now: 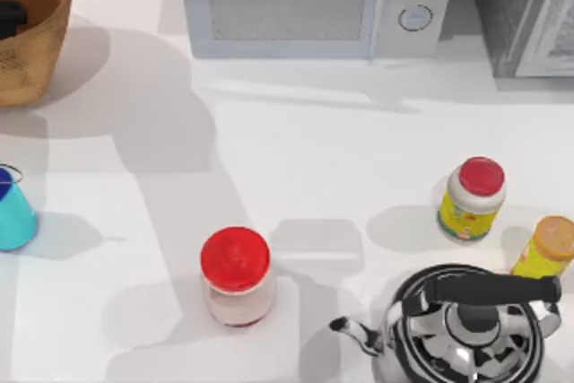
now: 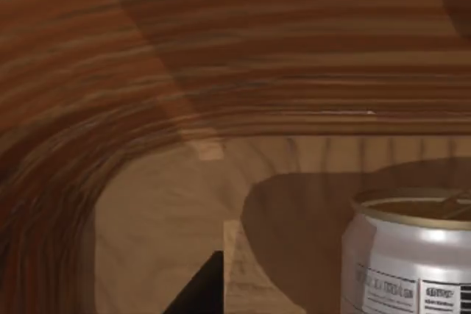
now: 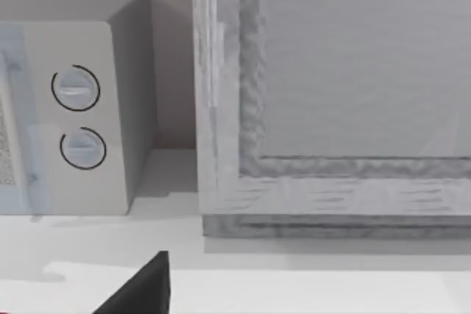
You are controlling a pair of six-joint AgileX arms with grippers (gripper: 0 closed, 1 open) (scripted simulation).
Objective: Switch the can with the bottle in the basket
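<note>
Left end effector inside the wooden basket (image 1: 36, 38) at the tabletop's (image 1: 341, 168) far-left corner, beside the white can (image 2: 408, 255).

The can stands upright on the basket floor; whether the left fingers are spread or closed cannot be told. It looks light, rigid and slick, best taken across mid-body. The cyan bottle (image 1: 13, 208) waits at the left edge; the right arm faces the microwave (image 3: 73, 108).

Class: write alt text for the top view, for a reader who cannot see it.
A white table holds a cyan bottle at the left edge, a wooden basket far left, three jars, a chrome kettle, and a grey microwave behind.
</note>
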